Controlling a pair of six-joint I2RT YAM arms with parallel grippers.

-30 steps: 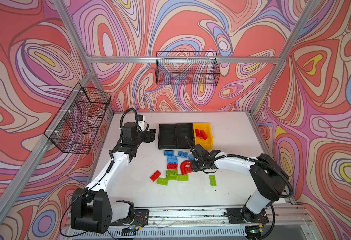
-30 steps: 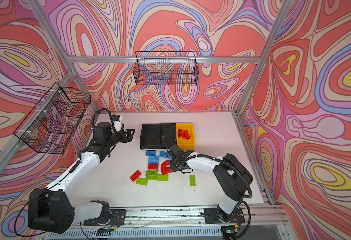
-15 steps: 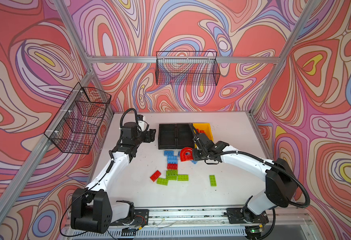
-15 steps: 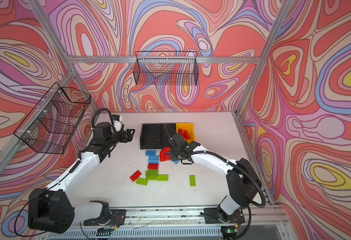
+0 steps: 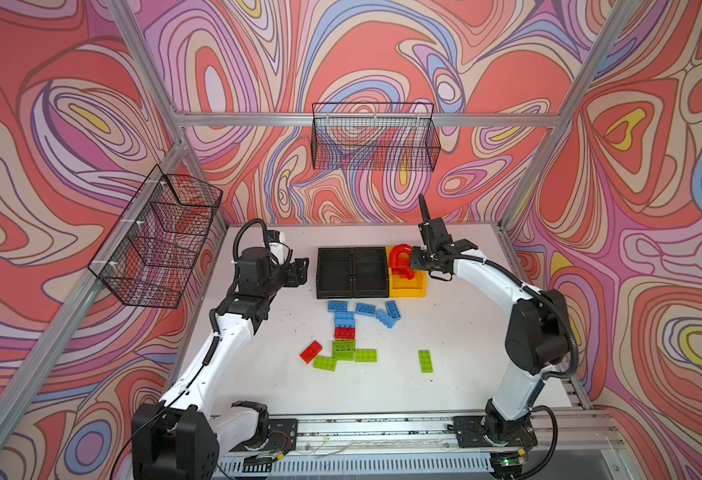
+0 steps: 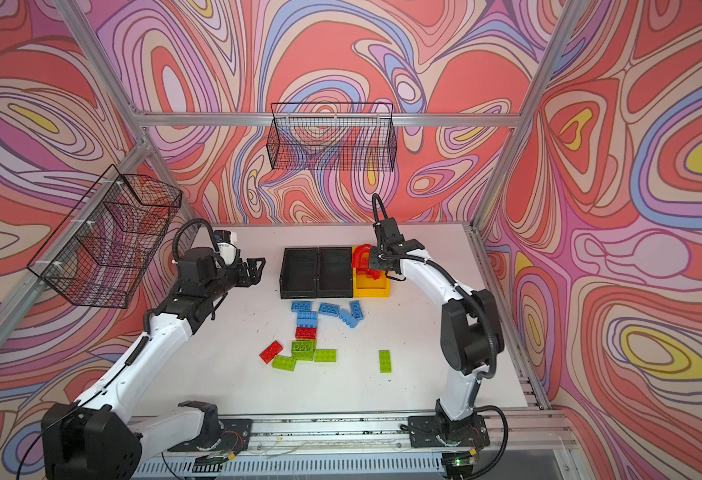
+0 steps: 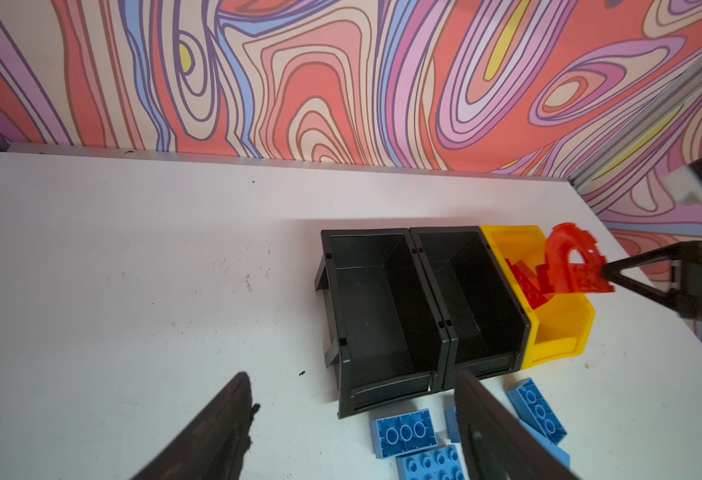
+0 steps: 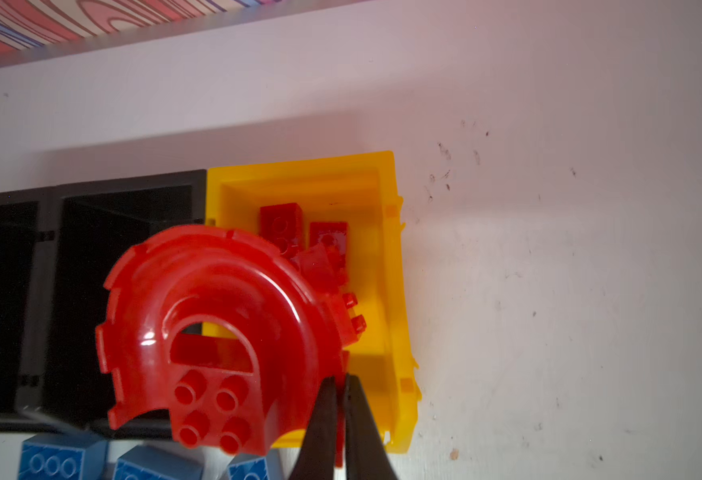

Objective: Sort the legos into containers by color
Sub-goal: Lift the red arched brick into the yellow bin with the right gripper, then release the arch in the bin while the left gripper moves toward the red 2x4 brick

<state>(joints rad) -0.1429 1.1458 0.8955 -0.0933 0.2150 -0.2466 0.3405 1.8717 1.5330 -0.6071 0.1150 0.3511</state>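
Three small open bins stand in a row on a white surface [image 5: 257,374], just below the centre of both top views. The two black bins [image 5: 334,250] touch side by side, and a yellow bin [image 5: 408,291] touches the right-hand one.

The right end effector [image 8: 339,380] is clenched on a thin edge of the red arch piece [image 8: 216,316] and holds it in the air over the yellow bin. In the right wrist view the arch also overlaps the rim of the neighbouring black bin. Several red bricks [image 8: 280,224] lie inside the yellow bin beneath it.

The left end effector [image 5: 301,270] hangs released, jaws apart and gripping nothing. It sits just left of the black bins, above the surface.

Below the bins, near the middle of the frame, loose bricks lie on the surface. A cluster of blue bricks [image 5: 344,321] sits nearest the bins. A loose red brick [image 5: 344,333] touches the lowest blue one, and a second red brick [image 5: 311,352] lies tilted to the lower left. Lime green bricks [image 5: 365,355] are grouped just beside these. A lone green brick [image 5: 425,360] lies well apart to the right.

A black wire basket [image 5: 376,143] hangs on the back wall at upper centre. A tiered wire basket [image 5: 156,237] hangs on the left wall.
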